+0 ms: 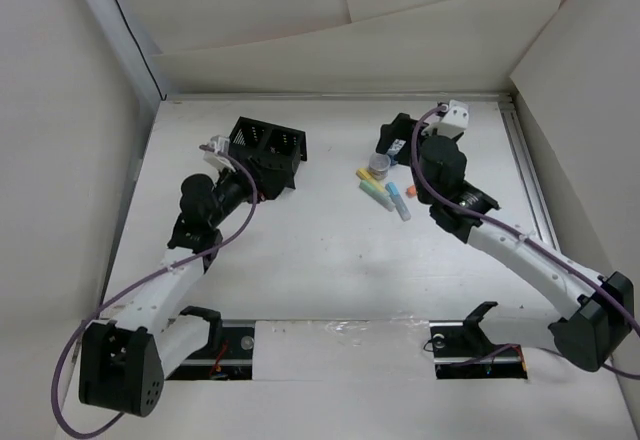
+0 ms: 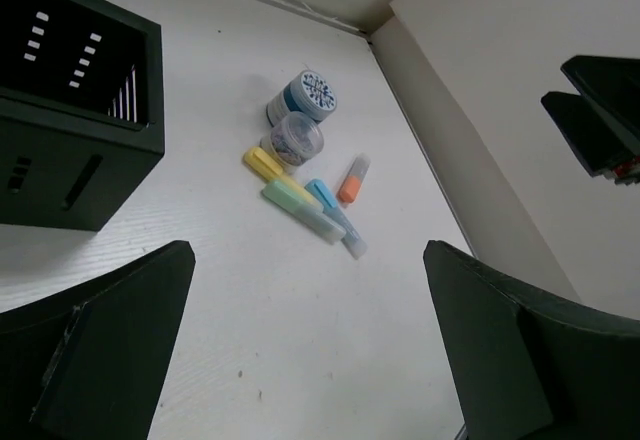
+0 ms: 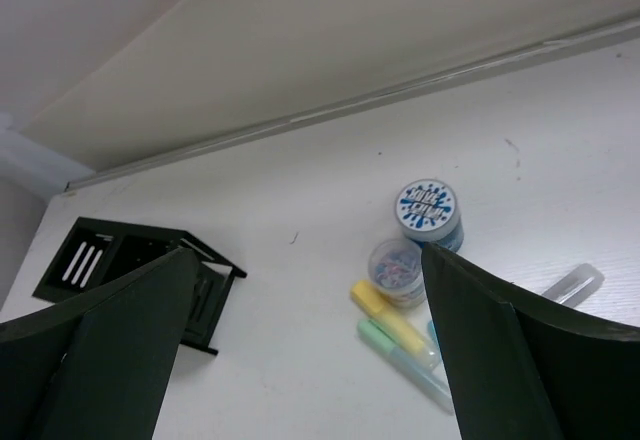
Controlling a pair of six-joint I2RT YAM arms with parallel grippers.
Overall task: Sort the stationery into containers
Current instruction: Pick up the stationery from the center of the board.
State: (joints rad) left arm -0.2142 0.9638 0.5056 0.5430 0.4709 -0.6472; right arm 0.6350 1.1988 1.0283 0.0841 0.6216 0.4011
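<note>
Your left gripper [image 2: 308, 255] and right gripper [image 3: 308, 260] both stand wide, with nothing between the fingers. Past them on the white table [image 1: 300, 260] the pale green stick [image 2: 295, 205], light blue stick [image 2: 335, 210], orange stick [image 2: 350, 182] and yellow stick [image 2: 265, 163] lie clustered. The clear round jar [image 2: 297, 137] is against the yellow one, and the black organizer box [image 1: 268, 145] sits well to their left.

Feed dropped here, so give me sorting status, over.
Left pincer open, right pincer open, both empty. Sticks and two jars loose on table, outside organizer. Nothing seen between them.
</note>
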